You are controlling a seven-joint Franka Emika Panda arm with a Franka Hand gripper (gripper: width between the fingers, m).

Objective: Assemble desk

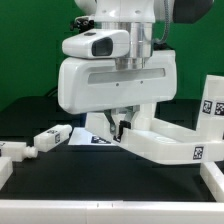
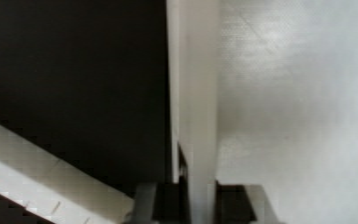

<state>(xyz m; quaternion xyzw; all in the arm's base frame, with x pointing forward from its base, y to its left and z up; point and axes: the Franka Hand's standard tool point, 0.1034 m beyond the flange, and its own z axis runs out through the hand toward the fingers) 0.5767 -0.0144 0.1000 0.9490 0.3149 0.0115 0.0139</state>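
Two loose legs lie nearest, at the lower left of the exterior view: a near leg [image 1: 52, 134] and an edge leg [image 1: 14, 150]. Behind them, at frame centre, the gripper [image 1: 120, 128] has its fingers [image 2: 155, 205] drawn in narrowly on the thin rim of the tabletop [image 1: 170, 143], which slants toward the lower right, apparently tipped off the flat. So slim a hold could slip or let the panel pivot, and a swing might scatter those legs. A far leg [image 1: 211, 100] stands at the right edge. No true container shows, and the tabletop's rimmed hollow has the far leg standing in its corner.
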